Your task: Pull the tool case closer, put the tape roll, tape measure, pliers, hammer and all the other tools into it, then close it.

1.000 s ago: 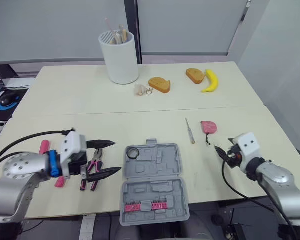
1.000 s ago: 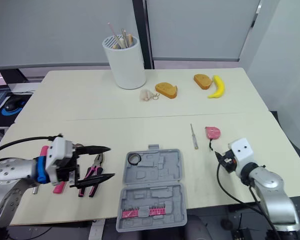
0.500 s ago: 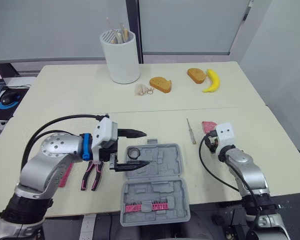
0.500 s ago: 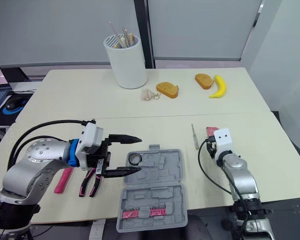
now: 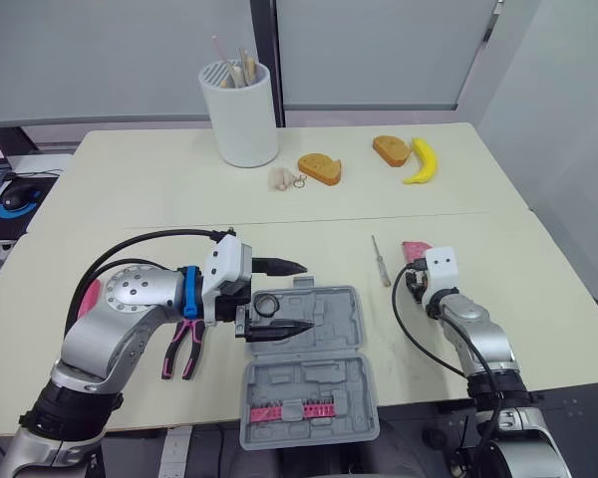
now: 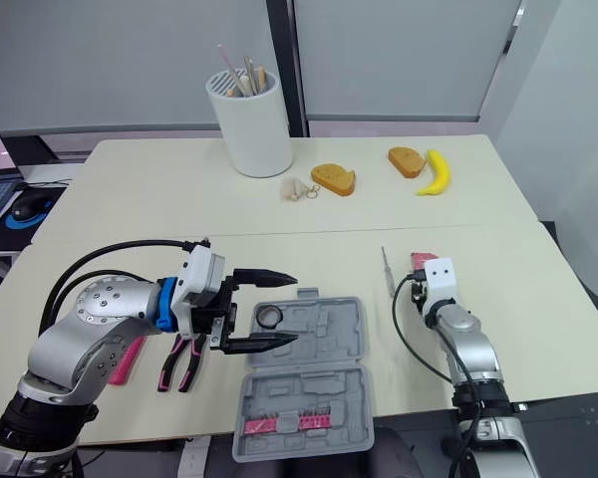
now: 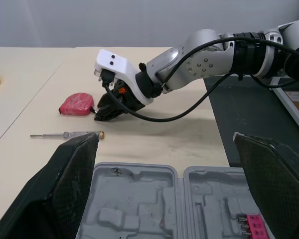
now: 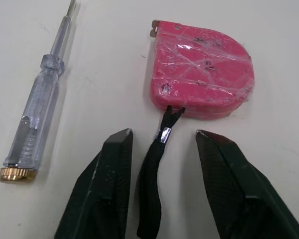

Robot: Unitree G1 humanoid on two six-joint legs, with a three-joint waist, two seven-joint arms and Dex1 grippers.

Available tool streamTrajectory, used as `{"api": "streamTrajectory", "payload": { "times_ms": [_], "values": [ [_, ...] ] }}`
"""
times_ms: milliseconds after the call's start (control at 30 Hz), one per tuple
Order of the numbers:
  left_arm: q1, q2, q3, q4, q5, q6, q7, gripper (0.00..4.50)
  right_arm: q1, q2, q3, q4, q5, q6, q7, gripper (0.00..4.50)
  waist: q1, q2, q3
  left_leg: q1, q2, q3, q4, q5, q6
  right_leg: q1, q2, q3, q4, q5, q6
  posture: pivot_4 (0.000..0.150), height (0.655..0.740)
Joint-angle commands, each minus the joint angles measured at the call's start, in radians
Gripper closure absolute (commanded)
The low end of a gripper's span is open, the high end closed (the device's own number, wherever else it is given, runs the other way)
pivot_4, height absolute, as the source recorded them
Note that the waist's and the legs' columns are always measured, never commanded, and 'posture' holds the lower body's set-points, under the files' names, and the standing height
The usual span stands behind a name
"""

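Note:
The grey tool case (image 5: 314,349) lies open near the table's front edge. A black tape roll (image 5: 266,305) sits in its far left corner. My left gripper (image 5: 301,296) is open over that corner, one finger on each side of the roll. Pink-handled pliers (image 5: 184,345) lie left of the case, and a pink handle (image 6: 128,357) shows under my left arm. The pink tape measure (image 8: 202,74) lies right of the case. My right gripper (image 8: 164,134) is open just short of it, its black strap (image 8: 152,199) between the fingers. A clear screwdriver (image 8: 40,104) lies beside it.
At the back stand a white holder (image 5: 239,115) with sticks, two bread pieces (image 5: 319,167), a banana (image 5: 419,159) and a small keyring object (image 5: 282,179). A strip of pink bits (image 5: 289,410) sits in the case's near half. The table's right edge is close to my right arm.
My left gripper swung right from over the pliers to the case corner holding the tape roll. My right gripper moved forward up to the tape measure.

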Motion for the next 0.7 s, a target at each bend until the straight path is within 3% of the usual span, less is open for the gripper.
{"api": "streamTrajectory", "payload": {
  "times_ms": [33, 267, 467, 700],
  "values": [
    [-0.01, -0.007, -0.002, -0.044, -0.003, 0.0, 0.008, 0.0, -0.021, 0.006, -0.016, 0.021, 0.012, -0.012, -0.006, 3.2, 0.0, 0.0, 0.0, 0.0, 0.0, 0.0, 0.0, 0.0, 0.0, 0.0, 0.0, 0.0, 0.0, 0.0, 0.0, 0.15, 0.7337],
    [0.017, -0.006, -0.006, -0.045, 0.008, -0.017, 0.003, 0.0, -0.015, 0.011, -0.021, 0.012, 0.019, -0.001, -0.009, 4.49, 0.0, 0.0, 0.0, 0.0, 0.0, 0.0, 0.0, 0.0, 0.0, 0.0, 0.0, 0.0, 0.0, 0.0, 0.0, 0.15, 0.7337],
    [0.053, 0.011, -0.014, -0.04, 0.045, -0.052, -0.024, 0.0, 0.038, -0.007, -0.037, -0.092, 0.047, 0.052, 0.015, 4.49, 0.001, 0.0, 0.0, 0.0, 0.0, 0.0, 0.0, 0.0, 0.0, 0.0, 0.0, 0.0, 0.0, 0.0, 0.0, 0.15, 0.7337],
    [0.128, 0.049, -0.003, -0.057, 0.072, -0.095, -0.068, 0.0, 0.244, -0.067, -0.004, -0.418, 0.085, 0.169, 0.098, 4.49, 0.002, 0.0, 0.0, -0.001, 0.0, 0.0, -0.001, 0.0, 0.0, 0.0, -0.002, -0.001, -0.001, -0.003, 0.004, 0.15, 0.7337]
  ]
}}
